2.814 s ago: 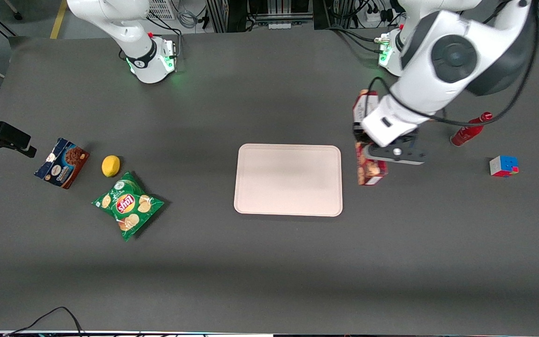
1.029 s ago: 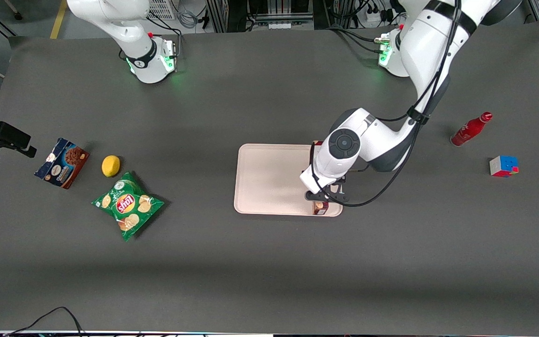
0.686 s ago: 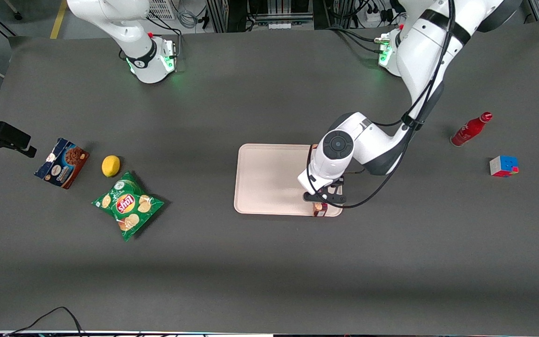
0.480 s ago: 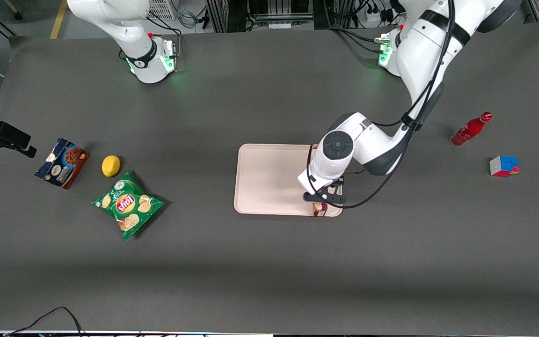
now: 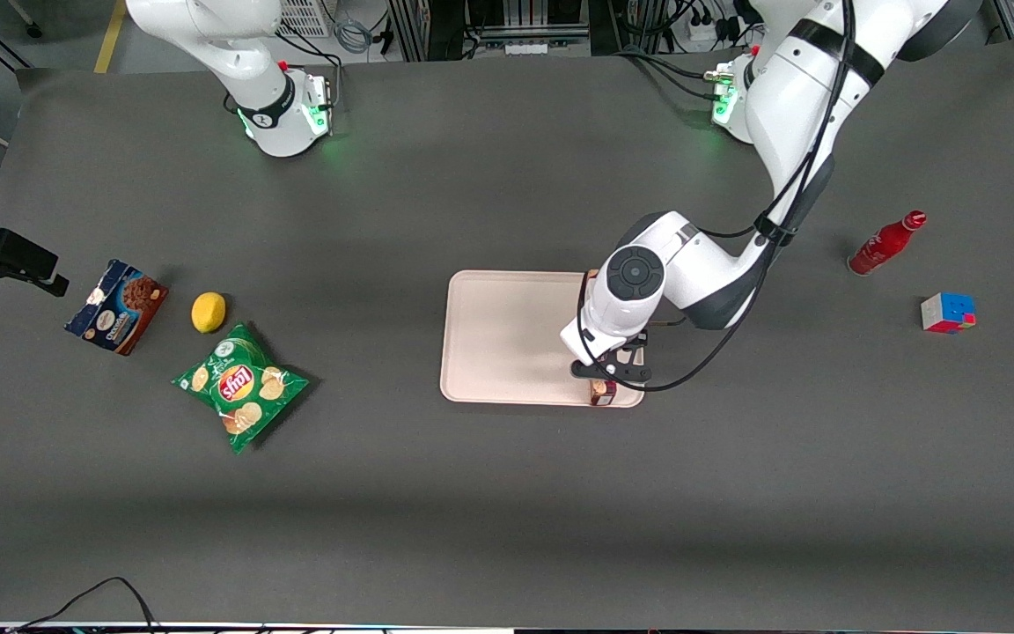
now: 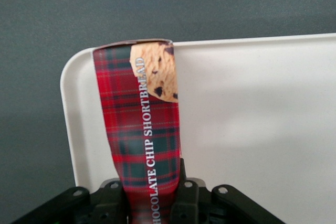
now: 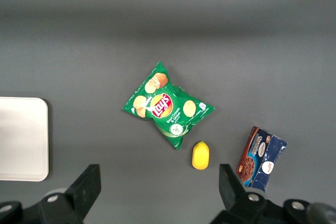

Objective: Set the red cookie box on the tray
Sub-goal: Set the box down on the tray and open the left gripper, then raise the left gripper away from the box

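Mostly done. Found the box (image 6: 142, 129) down across the tray from back edge to front edge, at the working arm's end. Gripper (image 6: 149, 198) low over it, jaws clamped on the box. Left, by judgement: release and withdraw.

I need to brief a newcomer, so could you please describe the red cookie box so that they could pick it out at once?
Find the pale tray in the middle of the table. At its end toward the working arm, the gripper is shut on the red cookie box, a long narrow carton over the tray. Its red tartan and cookie picture distinguish it from the shorter dark blue cookie box toward the parked arm's end.
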Robot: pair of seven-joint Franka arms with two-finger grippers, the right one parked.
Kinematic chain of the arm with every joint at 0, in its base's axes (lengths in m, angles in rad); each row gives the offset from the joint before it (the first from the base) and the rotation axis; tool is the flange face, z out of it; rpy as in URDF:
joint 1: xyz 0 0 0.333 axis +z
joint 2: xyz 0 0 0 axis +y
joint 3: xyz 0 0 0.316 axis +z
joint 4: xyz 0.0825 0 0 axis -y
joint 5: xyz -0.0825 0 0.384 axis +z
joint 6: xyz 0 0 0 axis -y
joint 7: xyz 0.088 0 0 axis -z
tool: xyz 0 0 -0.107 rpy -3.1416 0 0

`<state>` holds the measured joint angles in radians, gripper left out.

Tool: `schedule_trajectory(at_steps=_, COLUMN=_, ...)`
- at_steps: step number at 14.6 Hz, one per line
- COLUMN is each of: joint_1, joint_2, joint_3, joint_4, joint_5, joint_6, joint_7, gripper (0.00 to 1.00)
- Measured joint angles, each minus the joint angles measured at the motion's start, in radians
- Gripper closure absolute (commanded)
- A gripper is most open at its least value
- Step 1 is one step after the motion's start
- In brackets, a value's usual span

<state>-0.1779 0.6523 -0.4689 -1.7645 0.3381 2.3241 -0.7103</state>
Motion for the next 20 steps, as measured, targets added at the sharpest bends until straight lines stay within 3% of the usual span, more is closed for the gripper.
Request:
schedule_trajectory(at_steps=1, joint_1=0.000, joint_2=0.000, joint_3=0.000, joint_4=-0.001, joint_5=0.000, joint_6=0.000, joint_7=0.000, gripper=0.25)
schedule_trajectory(at_steps=3, joint_1=0.000, joint_2=0.000, joint_3=0.000, joint_4=-0.003, joint_5=0.000, joint_6=0.001, joint_7=0.000, gripper=0.00)
schedule_trajectory(at_steps=20, joint_1=0.007, joint_2=-0.023, joint_3=0.002, joint_4=0.028, joint_5=0.000, joint_6=-0.034, joint_7=-0.001, gripper=0.00)
